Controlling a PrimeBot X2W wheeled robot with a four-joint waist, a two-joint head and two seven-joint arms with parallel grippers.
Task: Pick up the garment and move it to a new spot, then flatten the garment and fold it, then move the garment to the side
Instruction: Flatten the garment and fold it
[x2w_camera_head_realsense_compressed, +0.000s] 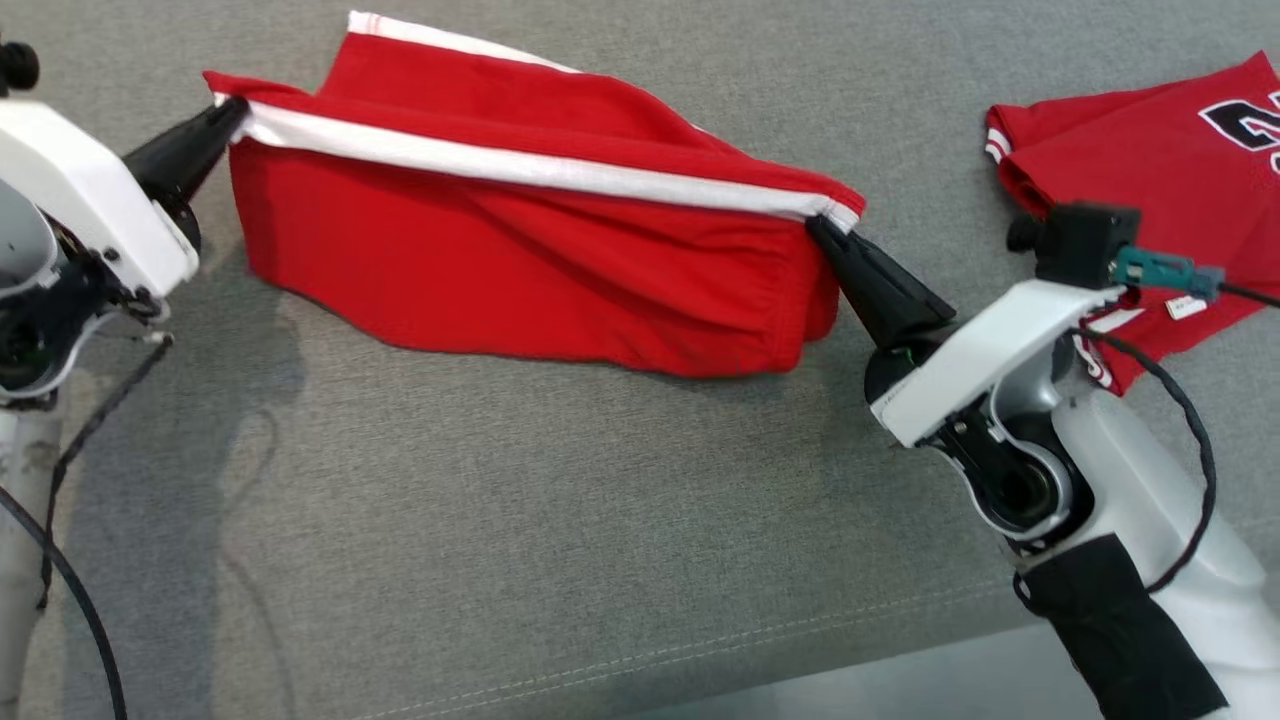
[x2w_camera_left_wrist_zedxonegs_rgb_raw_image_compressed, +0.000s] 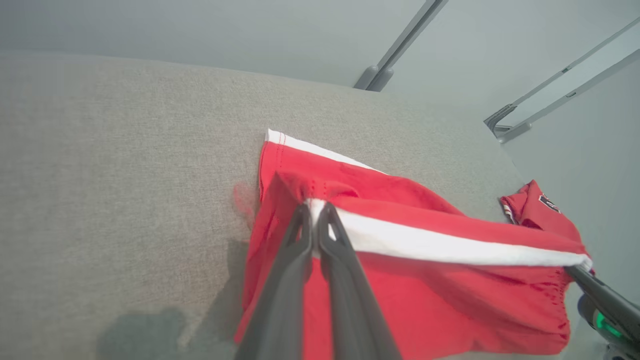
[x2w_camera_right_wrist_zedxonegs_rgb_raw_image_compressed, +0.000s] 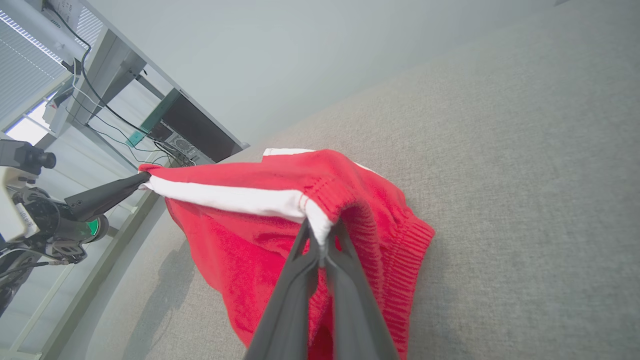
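The garment (x2w_camera_head_realsense_compressed: 520, 260) is red with a white stripe along its top edge. It hangs stretched between my two grippers above the grey fabric surface (x2w_camera_head_realsense_compressed: 560, 520), its lower part draping down onto it. My left gripper (x2w_camera_head_realsense_compressed: 235, 110) is shut on the garment's left end, pinching the white stripe (x2w_camera_left_wrist_zedxonegs_rgb_raw_image_compressed: 315, 212). My right gripper (x2w_camera_head_realsense_compressed: 825, 228) is shut on the right end, at the ribbed corner (x2w_camera_right_wrist_zedxonegs_rgb_raw_image_compressed: 320, 235). In the left wrist view the garment (x2w_camera_left_wrist_zedxonegs_rgb_raw_image_compressed: 425, 290) runs off to the right toward the other gripper (x2w_camera_left_wrist_zedxonegs_rgb_raw_image_compressed: 575, 270).
A second red garment (x2w_camera_head_realsense_compressed: 1150, 170) with black and white lettering lies at the far right of the surface, behind my right arm. The surface's front edge (x2w_camera_head_realsense_compressed: 900, 670) runs across the lower right. A desk with cables (x2w_camera_right_wrist_zedxonegs_rgb_raw_image_compressed: 100, 90) stands beyond the surface.
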